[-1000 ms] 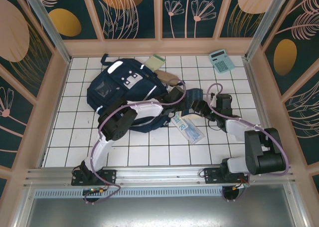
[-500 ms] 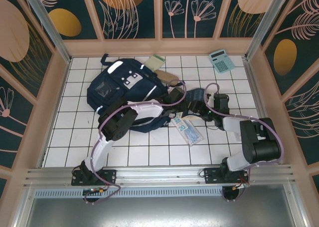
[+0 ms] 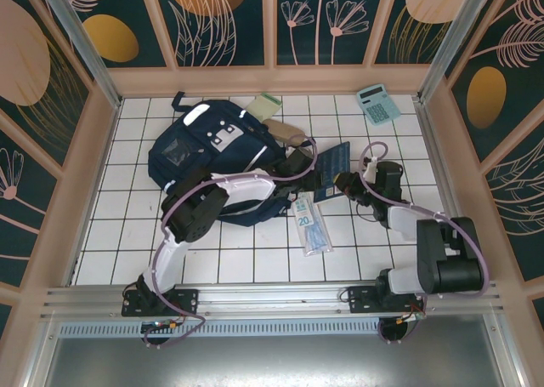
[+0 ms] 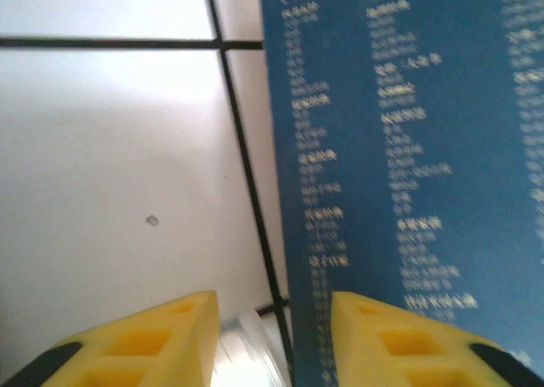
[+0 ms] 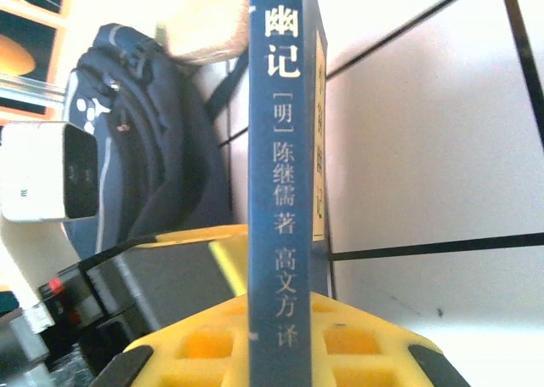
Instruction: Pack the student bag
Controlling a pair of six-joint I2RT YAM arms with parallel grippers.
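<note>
The navy student bag [image 3: 208, 149] lies at the back left of the tiled floor, and it also shows at the left of the right wrist view [image 5: 144, 149]. A blue book [image 3: 333, 169] stands tilted on edge to the bag's right. My right gripper [image 3: 342, 183] is shut on the book, whose spine [image 5: 280, 191] runs up between the yellow fingers [image 5: 200, 344]. My left gripper [image 3: 302, 167] sits between the bag and the book. It is open [image 4: 272, 336], with nothing between its fingers [image 4: 161, 340], and the book cover [image 4: 408, 149] is just ahead on the right.
A clear plastic packet marked 20 [image 3: 310, 222] lies on the tiles in front of the book. A teal calculator [image 3: 378, 104] sits at the back right. A green notebook [image 3: 269, 106] and a beige item [image 3: 289, 133] lie by the bag's top. Wooden walls enclose the floor.
My right gripper closed on the blue book, which now stands tilted with its cover showing. My left gripper opened. The plastic packet shifted left and nearer.
</note>
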